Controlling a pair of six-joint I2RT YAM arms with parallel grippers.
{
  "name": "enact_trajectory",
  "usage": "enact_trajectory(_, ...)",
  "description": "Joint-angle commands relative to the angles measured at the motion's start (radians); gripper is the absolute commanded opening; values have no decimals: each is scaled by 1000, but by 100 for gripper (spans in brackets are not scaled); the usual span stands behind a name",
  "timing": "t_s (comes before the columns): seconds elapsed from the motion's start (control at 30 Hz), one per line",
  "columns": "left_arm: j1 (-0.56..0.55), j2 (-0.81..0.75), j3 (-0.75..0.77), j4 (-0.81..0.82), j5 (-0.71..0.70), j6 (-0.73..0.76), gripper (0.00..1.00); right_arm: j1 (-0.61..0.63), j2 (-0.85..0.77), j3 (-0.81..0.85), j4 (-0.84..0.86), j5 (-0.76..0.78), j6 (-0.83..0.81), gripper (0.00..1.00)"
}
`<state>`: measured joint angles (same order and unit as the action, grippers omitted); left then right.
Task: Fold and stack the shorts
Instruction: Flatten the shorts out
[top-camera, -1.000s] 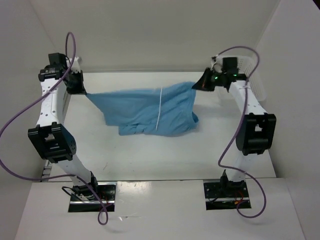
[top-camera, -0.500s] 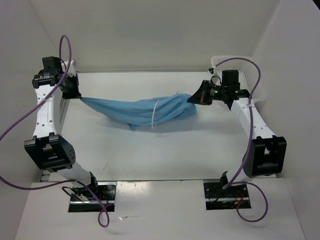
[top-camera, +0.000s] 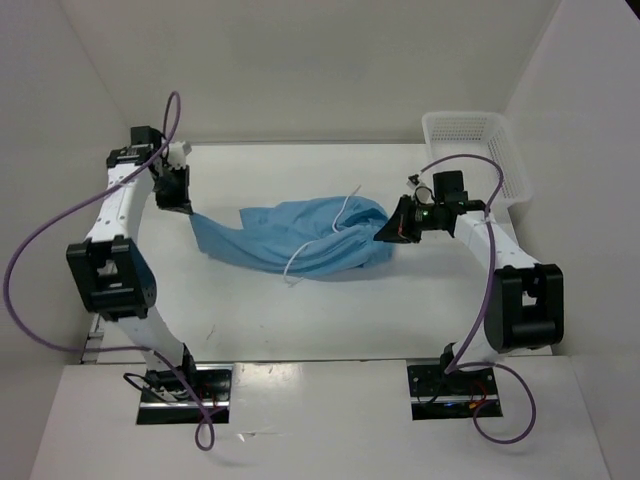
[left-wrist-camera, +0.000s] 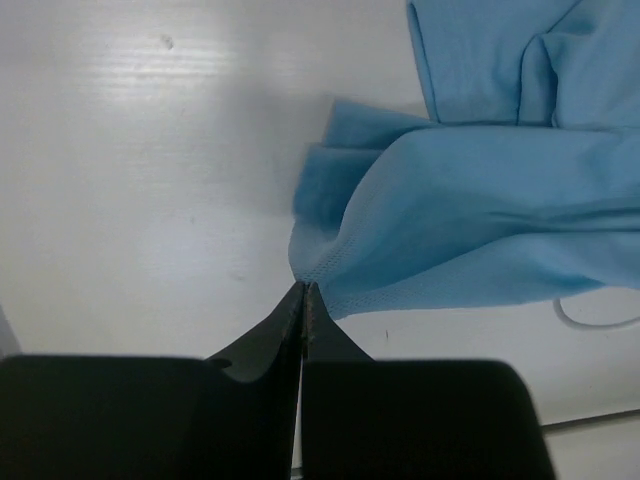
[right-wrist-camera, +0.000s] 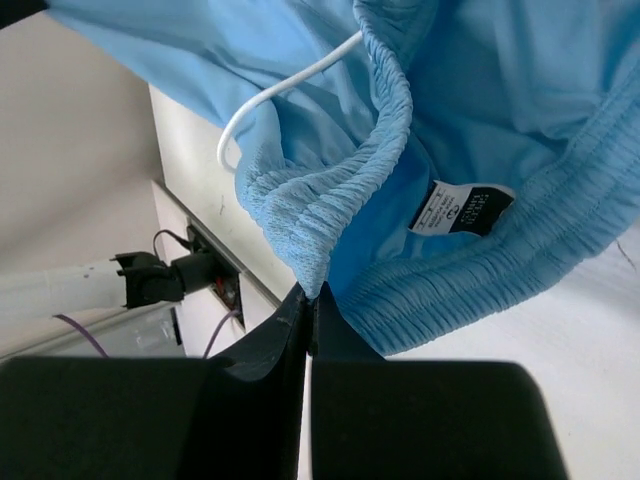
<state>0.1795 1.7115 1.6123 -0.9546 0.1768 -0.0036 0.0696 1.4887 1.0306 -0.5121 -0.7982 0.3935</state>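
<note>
In the left wrist view the shorts (left-wrist-camera: 480, 200) run off the picture's top and right edges, up and right of the shut left jaws. A loop of white cord (left-wrist-camera: 585, 323) is cut off at the right edge. Above the right jaws the shorts leave the frame too, and the label (right-wrist-camera: 462, 208) carries print too small to read. From above, folds hide only part of the cord.

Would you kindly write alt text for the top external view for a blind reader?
Light blue shorts hang slackly across a white table between the left gripper, shut on one end, and the right gripper, shut on the other. A white mesh basket stands at the far right corner.
</note>
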Motion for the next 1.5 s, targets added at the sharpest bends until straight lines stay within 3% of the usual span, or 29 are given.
enact_trajectory(0.0,-35,163,86,65,38,4,0,2,36,58,89,-10,24,0)
enact_trajectory(0.2,-61,375,239,160,105,4,16,13,180,169,122,10,24,0)
enact_trajectory(0.37,-52,367,215,211,75,4,55,13,242,232,101,22,15,0)
enact_trajectory(0.4,-52,344,184,223,87,4,57,13,242,232,101,22,15,0)
enact_trajectory(0.57,-31,78,-119,261,78,4,59,13,242,210,101,42,15,0)
enact_trajectory(0.6,-31,47,-220,261,78,4,59,22,242,201,101,42,15,0)
enact_trajectory(0.73,-31,-1,-342,252,102,4,60,33,251,201,101,42,15,0)
enact_trajectory(0.93,-11,23,-404,336,177,4,60,33,251,221,101,42,24,0)
enact_trajectory(1.13,-11,115,-402,350,148,4,60,33,242,221,89,42,15,0)
enact_trajectory(1.37,-11,117,-411,381,199,4,61,33,232,212,89,51,15,0)
enact_trajectory(1.47,-11,146,-400,355,199,4,56,33,232,212,80,51,15,0)
